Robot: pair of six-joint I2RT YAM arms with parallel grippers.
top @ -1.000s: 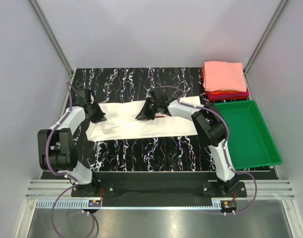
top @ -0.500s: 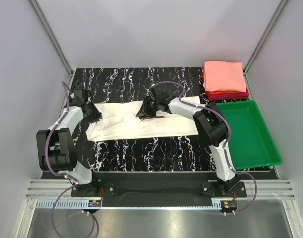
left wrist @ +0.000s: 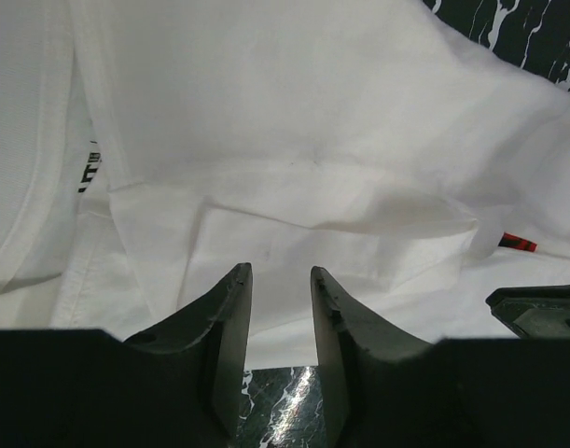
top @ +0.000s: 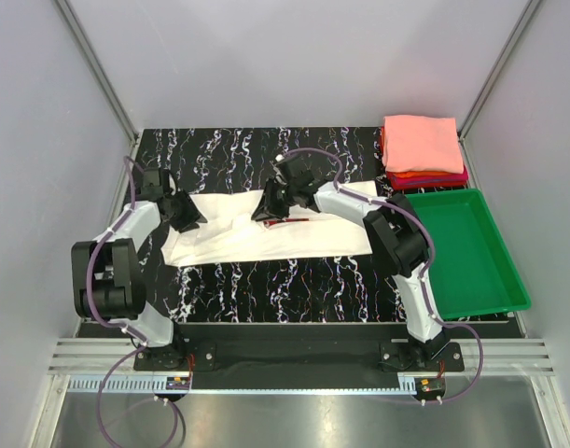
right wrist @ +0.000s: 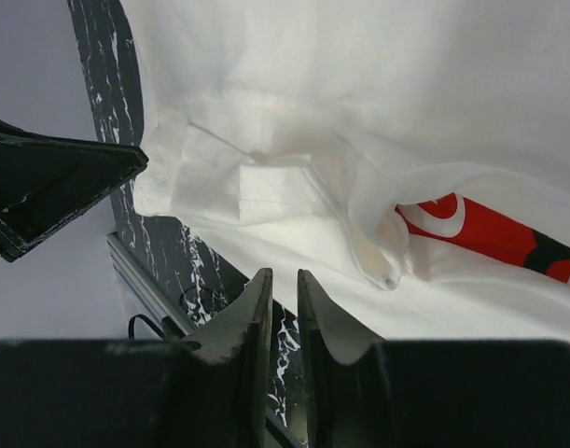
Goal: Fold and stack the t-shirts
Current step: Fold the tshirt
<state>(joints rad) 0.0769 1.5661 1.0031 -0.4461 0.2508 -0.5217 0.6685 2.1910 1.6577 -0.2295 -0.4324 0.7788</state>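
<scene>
A cream-white t-shirt (top: 266, 238) with a red print (top: 298, 220) lies folded into a long band across the black marble table (top: 266, 280). My left gripper (top: 184, 213) is over the band's left end; in the left wrist view (left wrist: 278, 271) its jaws stand apart and empty just above the cloth (left wrist: 294, 121). My right gripper (top: 266, 205) is over the band's far edge near the middle; in the right wrist view (right wrist: 283, 273) its jaws are narrowly apart and empty, beside a loose fold and the red print (right wrist: 480, 229).
A stack of folded t-shirts (top: 420, 145), salmon-pink on top with orange, red and dark ones below, sits at the back right corner. A green tray (top: 504, 271) stands at the right. Grey walls close in on both sides.
Both grippers have shifted a little over the shirt, the right one back and to the left. The cloth under the left gripper has settled flatter.
</scene>
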